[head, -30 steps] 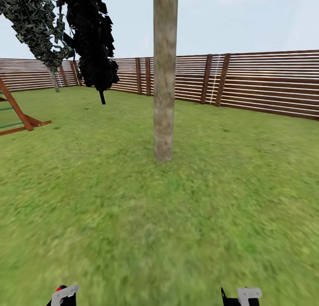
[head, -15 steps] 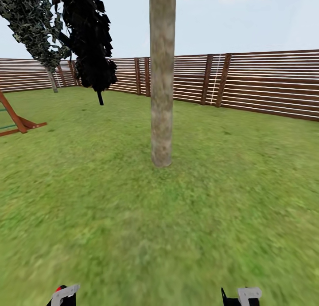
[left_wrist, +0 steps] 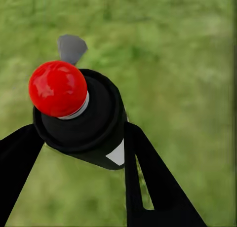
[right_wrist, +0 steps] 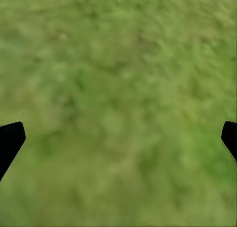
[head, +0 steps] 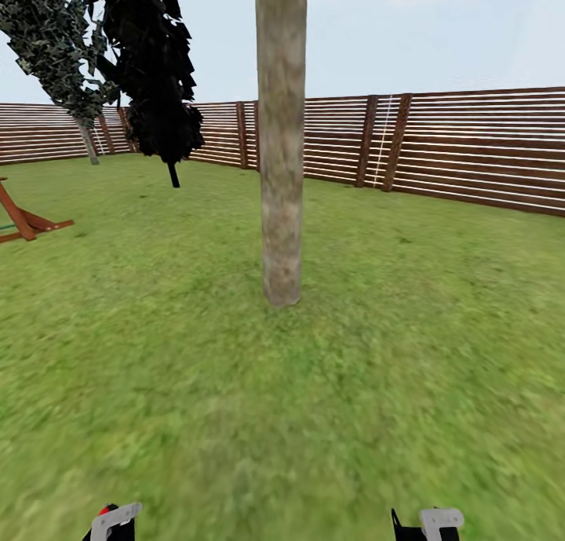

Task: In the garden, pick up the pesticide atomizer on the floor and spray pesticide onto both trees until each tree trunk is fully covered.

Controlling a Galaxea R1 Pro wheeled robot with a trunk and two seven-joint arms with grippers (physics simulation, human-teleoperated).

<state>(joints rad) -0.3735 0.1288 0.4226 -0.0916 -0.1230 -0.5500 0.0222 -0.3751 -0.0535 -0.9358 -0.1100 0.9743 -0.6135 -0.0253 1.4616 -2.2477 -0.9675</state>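
Note:
The pesticide atomizer, dark with a red tip and a white patch, sits between the black fingers of my left gripper, which is shut on it. In the head view that gripper shows at the bottom edge with the red tip beside it. A straight grey-brown tree trunk rises from the grass floor ahead, a little left of centre. A second tree's trunk stands far back left by the fence. My right gripper is open over bare grass and also shows low in the head view.
A brown slat fence rings the lawn at the back. Dark ragged foliage hangs at upper left. A wooden playhouse leg pokes in at the left edge. Open grass lies between me and the near trunk.
The whole view has shifted: the near trunk looms larger and slightly further left, and the playhouse frame slides off to the left. Both grippers keep their places in the view.

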